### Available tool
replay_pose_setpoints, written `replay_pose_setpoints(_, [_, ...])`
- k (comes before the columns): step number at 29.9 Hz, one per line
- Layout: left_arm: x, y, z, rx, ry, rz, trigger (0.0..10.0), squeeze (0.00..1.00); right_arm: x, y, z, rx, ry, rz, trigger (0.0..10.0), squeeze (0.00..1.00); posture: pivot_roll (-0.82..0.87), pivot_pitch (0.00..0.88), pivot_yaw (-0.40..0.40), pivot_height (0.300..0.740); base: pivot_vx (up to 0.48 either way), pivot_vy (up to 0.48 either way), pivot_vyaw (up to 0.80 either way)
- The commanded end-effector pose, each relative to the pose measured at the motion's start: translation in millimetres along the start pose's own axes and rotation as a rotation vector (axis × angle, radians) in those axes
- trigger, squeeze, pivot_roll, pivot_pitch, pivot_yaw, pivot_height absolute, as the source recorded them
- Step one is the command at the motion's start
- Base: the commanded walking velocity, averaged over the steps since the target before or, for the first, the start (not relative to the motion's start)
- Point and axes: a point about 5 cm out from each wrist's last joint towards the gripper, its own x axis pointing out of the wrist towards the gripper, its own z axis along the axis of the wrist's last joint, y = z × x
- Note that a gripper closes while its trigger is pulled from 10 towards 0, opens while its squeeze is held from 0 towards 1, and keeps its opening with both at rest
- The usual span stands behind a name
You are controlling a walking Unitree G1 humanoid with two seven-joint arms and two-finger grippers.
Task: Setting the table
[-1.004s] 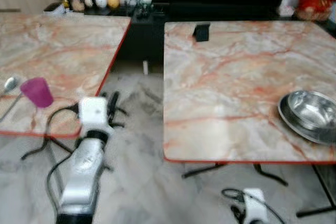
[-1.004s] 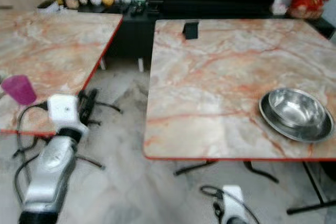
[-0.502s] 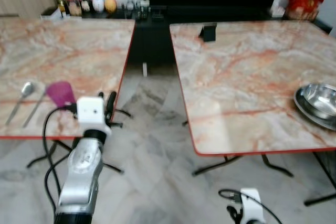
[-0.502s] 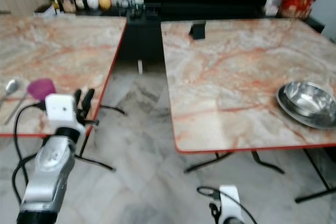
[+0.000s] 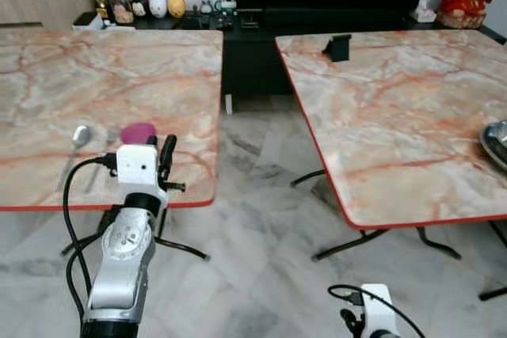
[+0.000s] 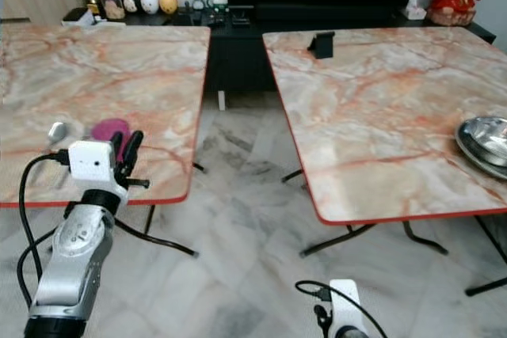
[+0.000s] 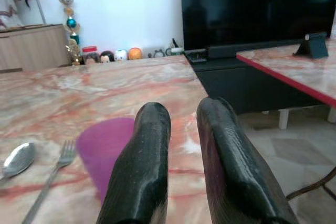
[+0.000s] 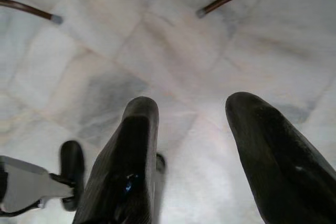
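I see the left gripper (image 7: pixel 181 177) raised at the near edge of the left marble-patterned table (image 5: pixel 47 77), jaws narrowly parted and holding nothing. The magenta plastic cup (image 7: pixel 107 148) stands just beyond them, with a metal fork (image 7: pixel 50 179) and a metal spoon (image 7: pixel 18 159) beside it. The right gripper (image 8: pixel 207 150) hangs over the pale tiled floor (image 8: pixel 173 51) (jaws wide). A stainless steel bowl (image 6: pixel 485 142) sits at the right table's (image 6: pixel 372 108) far right edge.

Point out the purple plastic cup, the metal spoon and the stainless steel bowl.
Purple plastic cup (image 7: pixel 107 153): left wrist view, on its side wall.
Metal spoon (image 7: pixel 18 159): left wrist view, on its bowl end.
Stainless steel bowl (image 6: pixel 485 134): right eye view, on its inside.
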Motion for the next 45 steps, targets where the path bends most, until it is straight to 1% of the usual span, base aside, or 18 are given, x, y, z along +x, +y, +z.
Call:
replay_pose_setpoints(1, [2.6,-6.5,4.4,-0.006,-0.020,-0.023,10.0,0.00,-1.9,-5.1,-5.4,0.002,0.018,-0.013,10.0,0.00,-0.01,0.000,-0.010,0.707,0.000,0.356,0.00])
replay_pose_setpoints(9, [2.7,-3.8,7.7,-0.003,-0.035,-0.009,10.0,0.00,-1.9,-5.2,-5.2,0.005,0.018,-0.014,10.0,0.00,0.00,0.000,-0.009,0.707,0.000,0.361,0.00])
replay_pose_setpoints(13, [3.6,1.6,14.6,0.013,-0.069,0.031,10.0,0.00,-1.7,-5.1,-4.8,0.006,0.018,-0.013,10.0,0.00,0.00,0.000,-0.011,0.707,0.000,0.366,0.00])
replay_pose_setpoints(33, [0.1,8.8,7.7,0.026,-0.039,0.064,10.0,0.00,-1.2,-4.8,-3.0,0.006,0.015,-0.012,10.0,0.00,0.01,0.000,-0.015,0.707,0.000,0.368,0.00])
replay_pose_setpoints(38, [-0.6,10.1,7.3,0.029,-0.036,0.072,10.0,0.00,-1.1,-4.6,-2.6,-0.013,0.017,-0.007,10.0,0.00,0.01,0.000,-0.016,0.707,0.000,0.369,0.00])
replay_pose_setpoints(45, [-0.1,10.5,7.2,0.030,-0.037,0.074,10.0,0.00,-1.0,-4.2,-2.3,-0.015,0.016,-0.004,10.0,0.00,0.01,0.000,-0.016,0.707,0.000,0.369,0.69])
